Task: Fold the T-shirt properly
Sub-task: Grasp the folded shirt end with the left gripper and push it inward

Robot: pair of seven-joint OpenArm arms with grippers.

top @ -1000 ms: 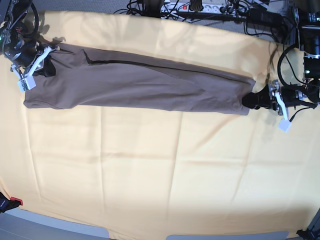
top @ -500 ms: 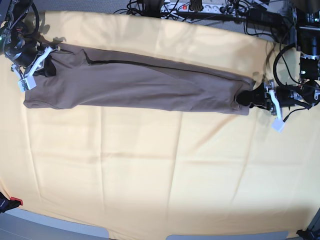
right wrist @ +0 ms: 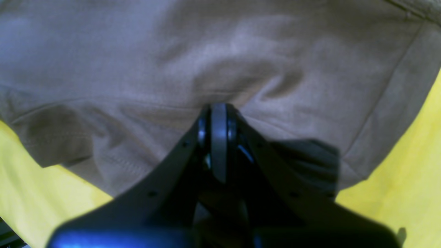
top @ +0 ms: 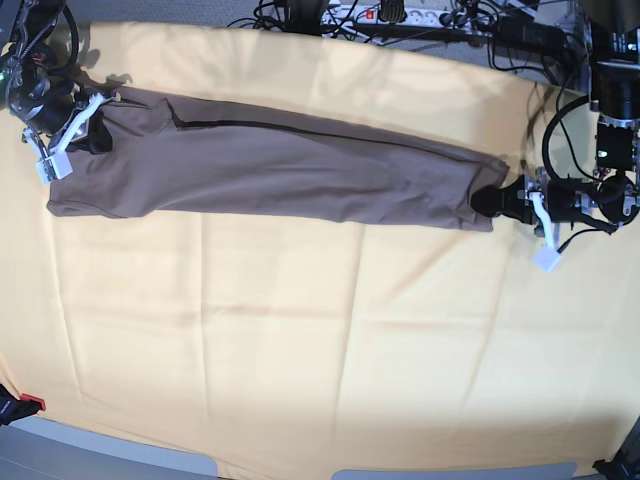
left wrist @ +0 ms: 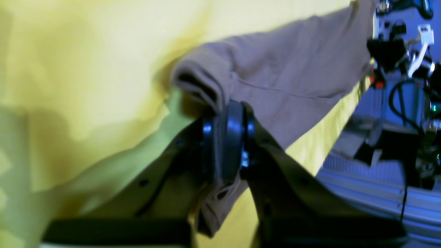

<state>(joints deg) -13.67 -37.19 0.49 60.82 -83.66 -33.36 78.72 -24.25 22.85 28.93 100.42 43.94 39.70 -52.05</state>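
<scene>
Left pincer (top: 492, 201) drags T-shirt (top: 270, 165) hem inward

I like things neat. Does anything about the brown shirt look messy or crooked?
A little. The T-shirt lies as a long band that runs along the yellow cloth, nearly square to it. At the end pinched by the left end effector, the fabric is bunched into a lumpy fold. The right end effector pinches the other end. Nothing looks torn.
</scene>
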